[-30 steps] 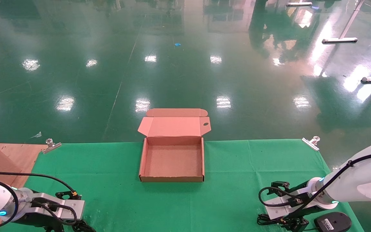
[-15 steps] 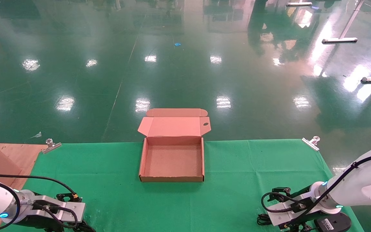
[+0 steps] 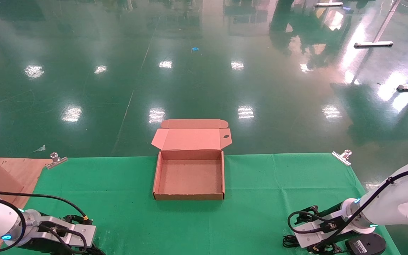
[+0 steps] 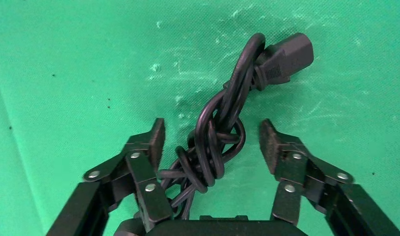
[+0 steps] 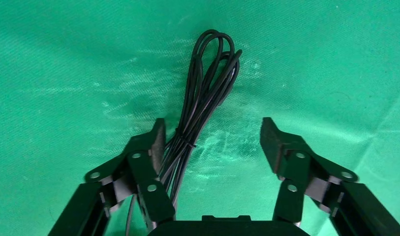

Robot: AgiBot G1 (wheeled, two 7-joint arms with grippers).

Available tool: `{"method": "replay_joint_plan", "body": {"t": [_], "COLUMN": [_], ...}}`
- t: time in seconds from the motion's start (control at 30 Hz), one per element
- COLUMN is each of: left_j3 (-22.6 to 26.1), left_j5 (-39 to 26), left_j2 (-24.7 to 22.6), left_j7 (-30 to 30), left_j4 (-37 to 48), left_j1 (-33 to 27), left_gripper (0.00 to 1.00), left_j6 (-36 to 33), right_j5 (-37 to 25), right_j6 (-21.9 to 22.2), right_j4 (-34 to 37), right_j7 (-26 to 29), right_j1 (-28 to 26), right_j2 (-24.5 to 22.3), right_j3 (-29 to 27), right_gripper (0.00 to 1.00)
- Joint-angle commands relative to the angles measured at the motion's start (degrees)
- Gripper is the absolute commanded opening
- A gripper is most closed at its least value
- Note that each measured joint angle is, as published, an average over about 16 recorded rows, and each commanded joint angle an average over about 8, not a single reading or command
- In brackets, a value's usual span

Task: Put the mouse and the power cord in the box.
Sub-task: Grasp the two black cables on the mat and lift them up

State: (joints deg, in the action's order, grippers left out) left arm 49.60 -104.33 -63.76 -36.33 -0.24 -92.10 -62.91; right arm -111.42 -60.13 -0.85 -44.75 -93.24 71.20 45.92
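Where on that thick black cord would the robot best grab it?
Probably at the knotted middle of the power cord, coming straight down from above. There the strands are twisted into one tight clump, so a single squeeze should catch all of them, unlike the plug end, which sticks out alone. The left gripper already hangs open astride that clump, one finger on each side.

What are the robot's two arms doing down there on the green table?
The left gripper is open around a knotted black power cord, ready to grab it. The right gripper is open too, over the thin bundled cable of the mouse, which lies upside down by the table's near right corner. The cardboard box sits open and empty in the middle. Nothing has been picked up yet.
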Motion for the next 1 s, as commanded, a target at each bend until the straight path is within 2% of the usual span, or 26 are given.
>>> {"method": "replay_joint_plan", "body": {"t": [0.03,0.63,1.0], "left_j3": [-0.01,0.03,-0.10], "left_j5": [0.01,-0.04,0.15], "left_j2": [-0.01,0.05,0.27], "left_j7": [0.00,-0.31,-0.18], "left_j4": [0.08,0.20,-0.01], "left_j1": [0.02,-0.18,-2.48], "left_gripper": [0.00,0.00,0.00], "left_j6": [0.04,-1.28,-4.36], "right_j5": [0.03,0.32,1.12], "right_j6": [-0.01,-1.37,-3.76], "right_j4": [0.07,0.71,0.73], "right_j7": [-0.22,-1.05,-1.15], "right_j1": [-0.04,-0.59,-3.02], "right_j2": [0.01,-0.41,-2.06], "right_j3": [-0.02,-0.23,-0.79], "right_gripper": [0.00,0.00,0.00]}}
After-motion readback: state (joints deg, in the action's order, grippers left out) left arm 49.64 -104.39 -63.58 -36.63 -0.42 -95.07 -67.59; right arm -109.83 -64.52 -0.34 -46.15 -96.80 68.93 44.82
